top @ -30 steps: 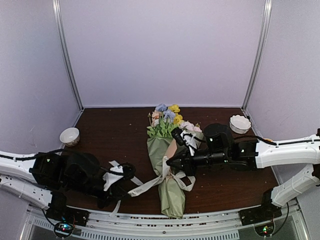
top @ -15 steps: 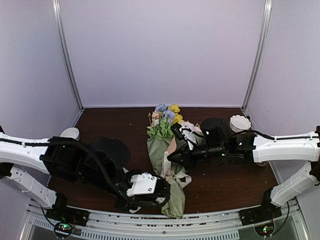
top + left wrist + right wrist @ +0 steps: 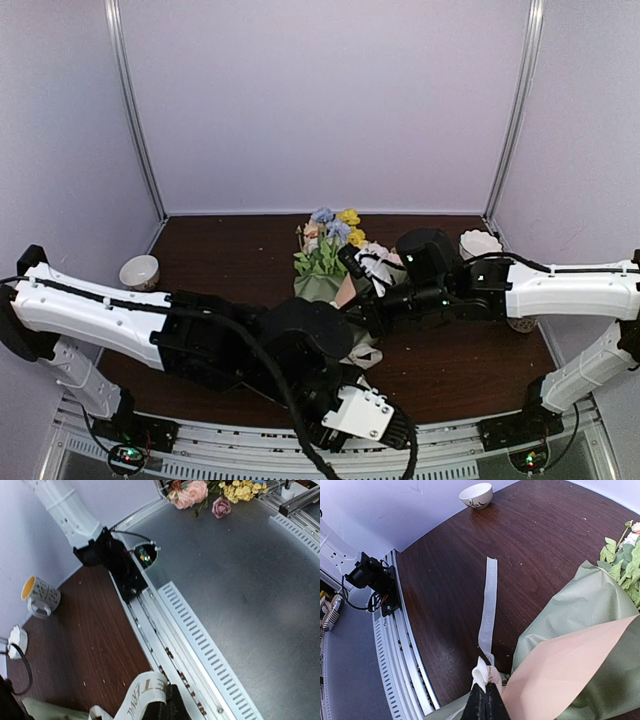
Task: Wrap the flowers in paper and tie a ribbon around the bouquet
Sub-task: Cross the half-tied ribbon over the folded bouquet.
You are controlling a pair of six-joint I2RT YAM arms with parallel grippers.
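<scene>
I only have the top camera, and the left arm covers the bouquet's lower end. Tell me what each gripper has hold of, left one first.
Observer: In the left wrist view, the left gripper is shut on the ribbon, with its printed lettering showing.
Operator: Now the right one.
Observer: In the right wrist view, the right gripper is shut on a bunched part of the ribbon, right beside the paper.
Operator: Report any loose end.
Observer: One flat tail lies on the table, running from that pinch toward a white bowl.
</scene>
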